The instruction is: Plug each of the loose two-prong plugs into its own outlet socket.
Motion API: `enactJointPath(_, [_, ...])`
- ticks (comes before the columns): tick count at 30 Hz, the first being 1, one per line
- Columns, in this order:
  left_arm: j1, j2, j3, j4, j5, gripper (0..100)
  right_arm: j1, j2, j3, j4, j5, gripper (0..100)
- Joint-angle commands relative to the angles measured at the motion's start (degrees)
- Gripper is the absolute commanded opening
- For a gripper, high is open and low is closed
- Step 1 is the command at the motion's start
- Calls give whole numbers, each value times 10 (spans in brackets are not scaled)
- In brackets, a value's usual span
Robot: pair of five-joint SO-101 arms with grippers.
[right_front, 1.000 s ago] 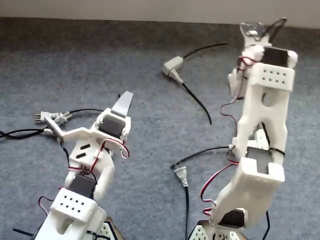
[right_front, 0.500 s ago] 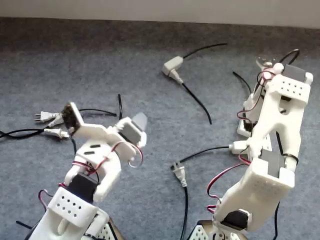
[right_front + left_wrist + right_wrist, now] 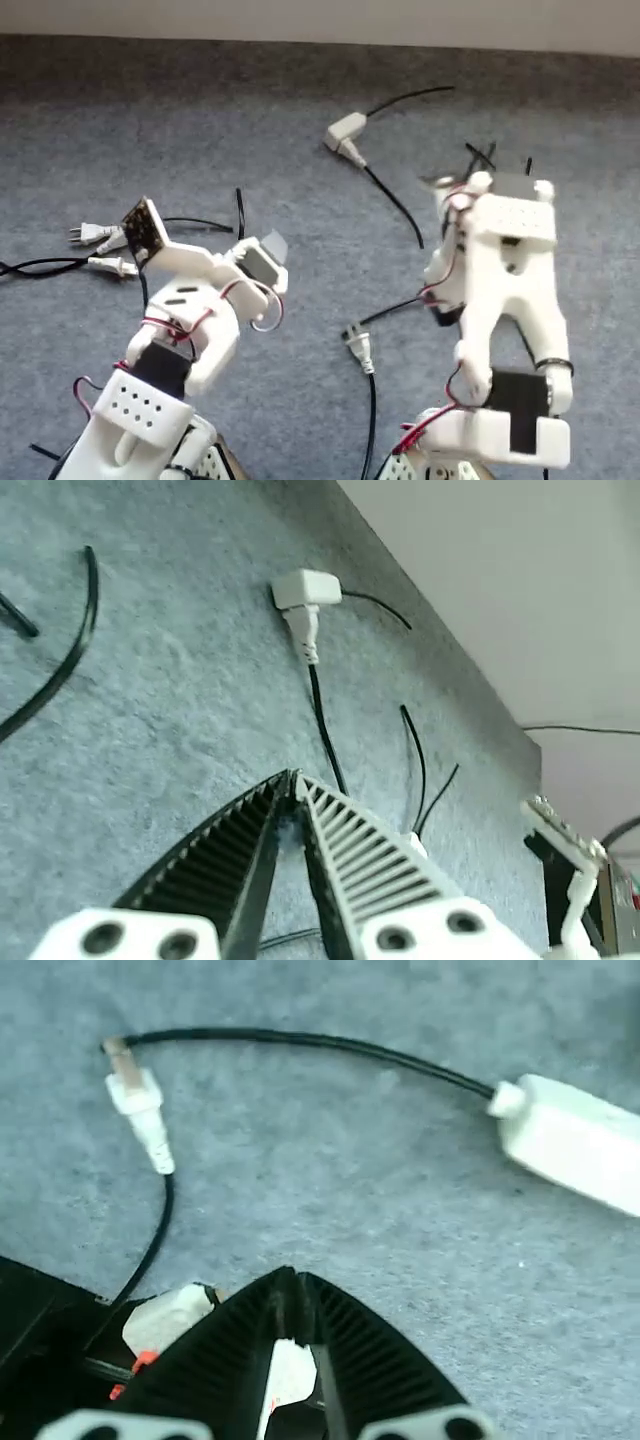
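My left gripper (image 3: 296,786) and right gripper (image 3: 292,1286) sit pressed together, empty; approaching so, I risk shoving the plug (image 3: 139,1098) aside.

High view looks steeply down; wrist views sit low, close over the carpet (image 3: 300,130); high and right wrist views share one plug (image 3: 360,347).

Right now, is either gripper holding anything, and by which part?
Nothing is held. The left gripper and the right gripper are both shut with nothing between their fingers.

the plug (image 3: 360,347) and outlet socket (image 3: 346,130) are white, cords (image 3: 395,205) black, carpet (image 3: 300,180) grey.
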Motion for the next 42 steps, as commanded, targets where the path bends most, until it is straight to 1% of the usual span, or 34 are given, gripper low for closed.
enactJointPath(1, [-45, 28, -29, 2, -4, 7, -97, -70, 63, -4, -4, 11])
enactJointPath(2, [-55, 32, -27, 2, -4, 7, -113, -74, 77, -17, -19, 20])
enactJointPath(4, [-71, 35, -22, 6, -4, 7, -142, -78, 108, -53, -58, 74])
enactJointPath(8, [-84, 33, -7, 17, -4, 7, -211, -82, 154, -111, -92, 167])
enactJointPath(12, [-85, 33, -5, 15, -4, 7, -286, -83, 160, -122, -157, 173])
enactJointPath(16, [-85, 33, -5, 15, -4, 7, -336, -77, 166, -175, -200, 173])
enactJointPath(20, [-86, 33, -5, 15, -4, 7, -345, -77, 196, -227, -207, 173])
enactJointPath(25, [-86, 33, -5, 15, -4, 7, -321, -77, 262, -301, -202, 173])
enactJointPath(31, [-86, 33, -4, 15, -4, 7, -322, -77, 291, -324, -201, 170])
enactJointPath(33, [-86, 33, -4, 15, -4, 7, -322, -76, 293, -324, -201, 139])
enactJointPath(37, [-86, 33, -4, 15, -4, 7, -322, -76, 313, -337, -201, 42])
enactJointPath(42, [-86, 33, -4, 15, -4, 7, -322, -76, 363, -391, -201, 32])
